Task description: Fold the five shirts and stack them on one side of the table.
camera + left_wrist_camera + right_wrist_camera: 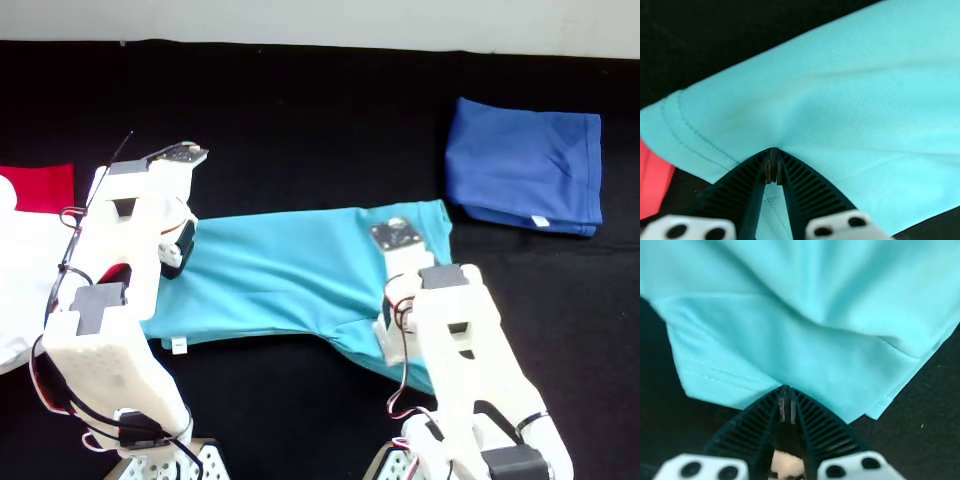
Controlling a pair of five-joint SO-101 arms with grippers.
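Roughly one done: folded blue shirt (525, 165) sat on the counter's (300, 120) right side. Teal shirt (290, 270) lay mid-counter, left tool (772, 167) and right tool (786, 405) each clenched on its fabric. Red shirt (40, 187) and white shirt (25, 290) lay at left, apparently unfolded.

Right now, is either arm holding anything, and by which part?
Both hold the teal shirt: the left gripper pinches it near its stitched hem, the right gripper at a stitched edge, likely a sleeve.

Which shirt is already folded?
The blue shirt, a compact folded rectangle lying apart on the right side. The teal shirt is spread out, pinched by the left gripper and the right gripper.
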